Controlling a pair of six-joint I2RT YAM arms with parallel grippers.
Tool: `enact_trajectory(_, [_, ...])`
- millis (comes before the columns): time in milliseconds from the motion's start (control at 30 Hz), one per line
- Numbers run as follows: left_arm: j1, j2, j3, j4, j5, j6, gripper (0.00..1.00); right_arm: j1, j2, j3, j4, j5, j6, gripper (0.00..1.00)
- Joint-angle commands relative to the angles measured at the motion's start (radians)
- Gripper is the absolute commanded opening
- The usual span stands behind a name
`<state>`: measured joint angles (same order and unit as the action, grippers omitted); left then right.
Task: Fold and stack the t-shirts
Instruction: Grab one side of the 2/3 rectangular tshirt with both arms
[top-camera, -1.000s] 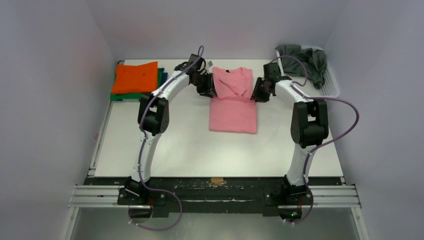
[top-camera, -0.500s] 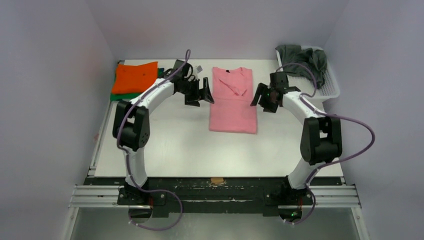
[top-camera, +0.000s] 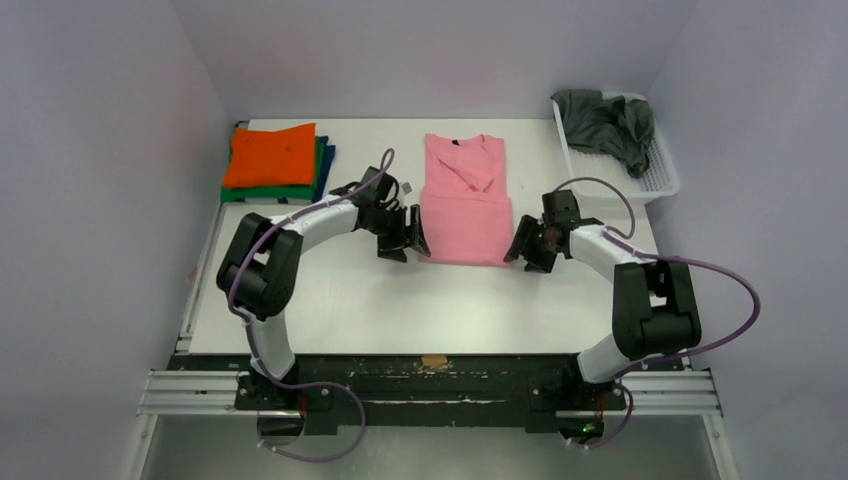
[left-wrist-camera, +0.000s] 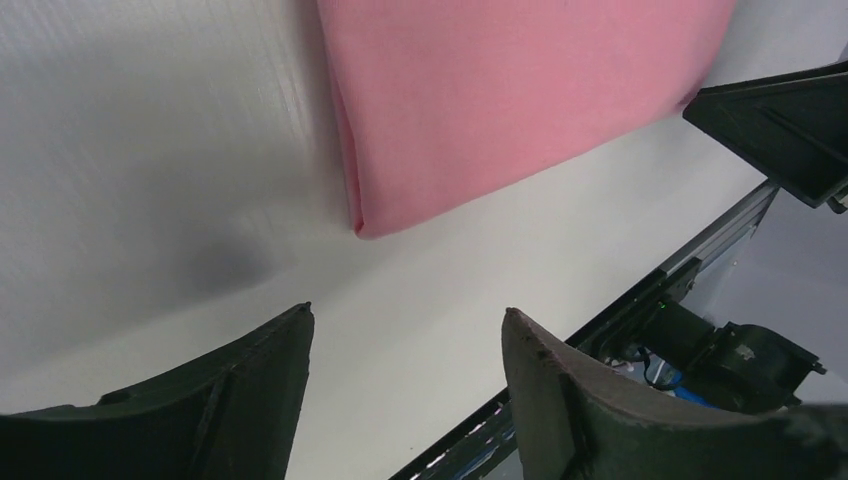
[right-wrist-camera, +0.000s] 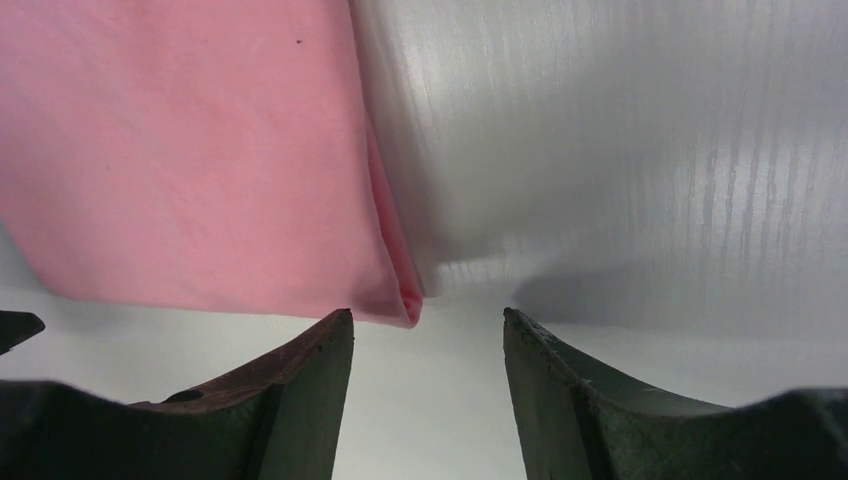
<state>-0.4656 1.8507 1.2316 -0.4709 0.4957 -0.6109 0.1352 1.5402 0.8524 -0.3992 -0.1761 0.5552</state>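
Rightward, white basket (top-camera: 657, 177) holds crumpled dark grey t-shirt (top-camera: 605, 122).

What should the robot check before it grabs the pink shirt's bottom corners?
1. Left fingers open: ok.
2. Right fingers open: ok.
3. Pink shirt lying flat, sleeves folded in: ok.
4. Left corner ahead of the left gap: ok.
5. Right corner ahead of the right gap: ok.
6. Fingers low enough to pinch the cloth: cannot tell.
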Motion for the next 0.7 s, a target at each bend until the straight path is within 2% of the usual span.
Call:
enact_trajectory(0, [-0.022, 0.048, 0.039, 0.043, -0.047, -0.041, 0.61, -0.001, -0.008, -0.030, 0.090, -0.019, 0.019, 0.52])
enact_trajectory(133, [-0.040, 0.082, 0.048, 0.036, -0.108, -0.063, 0.43, -0.001, 0.012, -0.053, 0.118, -0.036, 0.015, 0.43])
enact_trajectory(467, [-0.047, 0.158, 0.091, 0.029, -0.131, -0.092, 0.25, 0.000, 0.061, -0.079, 0.183, -0.063, 0.018, 0.36])
enact_trajectory(600, [-0.048, 0.174, 0.109, 0.009, -0.130, -0.089, 0.02, 0.000, 0.060, -0.081, 0.164, -0.099, 0.005, 0.33])
enact_trajectory(667, [-0.049, 0.175, 0.112, 0.017, -0.135, -0.091, 0.00, 0.000, 0.049, -0.097, 0.142, -0.099, -0.005, 0.33])
